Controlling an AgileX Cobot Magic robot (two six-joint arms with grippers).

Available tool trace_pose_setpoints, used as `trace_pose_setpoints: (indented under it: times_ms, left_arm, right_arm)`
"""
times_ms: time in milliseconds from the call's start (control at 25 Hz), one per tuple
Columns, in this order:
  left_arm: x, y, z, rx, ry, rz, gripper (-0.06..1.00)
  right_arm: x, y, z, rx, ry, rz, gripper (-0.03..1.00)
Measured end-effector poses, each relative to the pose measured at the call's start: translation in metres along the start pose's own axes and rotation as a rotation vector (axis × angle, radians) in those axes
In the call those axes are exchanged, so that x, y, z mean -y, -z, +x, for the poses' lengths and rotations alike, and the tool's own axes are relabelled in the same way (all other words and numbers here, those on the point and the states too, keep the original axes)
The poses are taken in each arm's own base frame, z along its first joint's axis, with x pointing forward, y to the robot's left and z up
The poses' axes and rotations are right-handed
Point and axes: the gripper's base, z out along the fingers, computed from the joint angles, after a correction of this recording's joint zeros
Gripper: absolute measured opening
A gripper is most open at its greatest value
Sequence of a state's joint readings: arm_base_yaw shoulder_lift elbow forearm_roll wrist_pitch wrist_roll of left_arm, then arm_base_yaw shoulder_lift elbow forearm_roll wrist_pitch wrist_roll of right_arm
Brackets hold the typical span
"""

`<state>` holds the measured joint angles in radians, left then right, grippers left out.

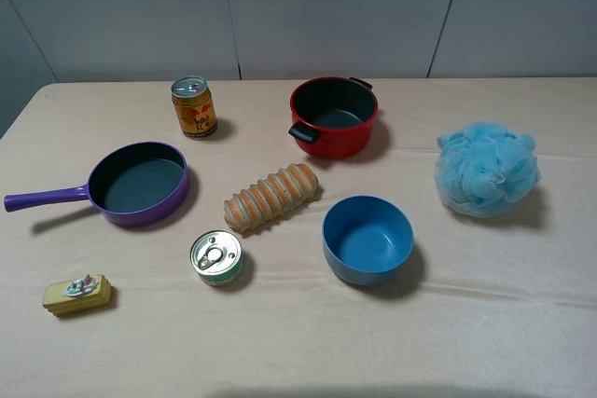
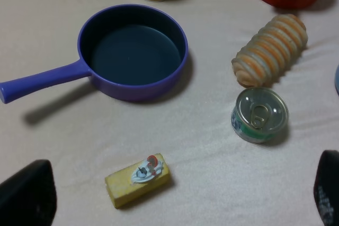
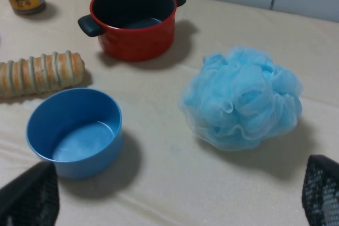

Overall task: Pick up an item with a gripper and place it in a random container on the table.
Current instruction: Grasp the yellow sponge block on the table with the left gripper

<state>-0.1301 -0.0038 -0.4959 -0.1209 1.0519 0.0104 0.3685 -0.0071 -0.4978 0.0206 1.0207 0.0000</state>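
The item, a small yellow cake-slice block (image 1: 76, 295) with a grey-white and red decoration, lies on the table (image 1: 298, 342) at the front left. In the left wrist view the item (image 2: 137, 180) sits between and just ahead of my left gripper (image 2: 177, 205), whose fingers (image 2: 26, 197) stand wide apart with nothing held. The blue bowl (image 1: 367, 239) is the container, empty, right of centre. The right wrist view shows the container (image 3: 74, 130) ahead of my right gripper (image 3: 175, 199), open and empty. Neither arm shows in the high view.
A purple frying pan (image 1: 140, 184) sits behind the item. A green-labelled tin (image 1: 217, 257) and a ridged bread loaf (image 1: 271, 197) lie between the item and the bowl. A red pot (image 1: 333, 116), a drink can (image 1: 193, 106) and a blue bath puff (image 1: 486, 168) stand farther back and right.
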Motion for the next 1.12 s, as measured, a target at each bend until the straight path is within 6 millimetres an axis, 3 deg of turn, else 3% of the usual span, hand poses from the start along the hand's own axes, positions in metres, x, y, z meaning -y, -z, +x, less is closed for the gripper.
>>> trace_pose_setpoints:
  times_ms: [400,760,1120]
  left_arm:
    - [-0.001,0.000,-0.005,-0.048,-0.029,-0.019,0.99]
    - [0.000,-0.015,-0.037,-0.229,-0.072,0.013,0.99]
    - [0.002,-0.045,-0.070,-0.498,-0.258,0.066,0.99]
  right_arm:
    - [0.000,0.000,0.000,0.000,0.000,0.000,0.69]
    - [0.000,0.000,0.000,0.000,0.000,0.000,0.69]
    - [0.000,0.000,0.000,0.000,0.000,0.000,0.69]
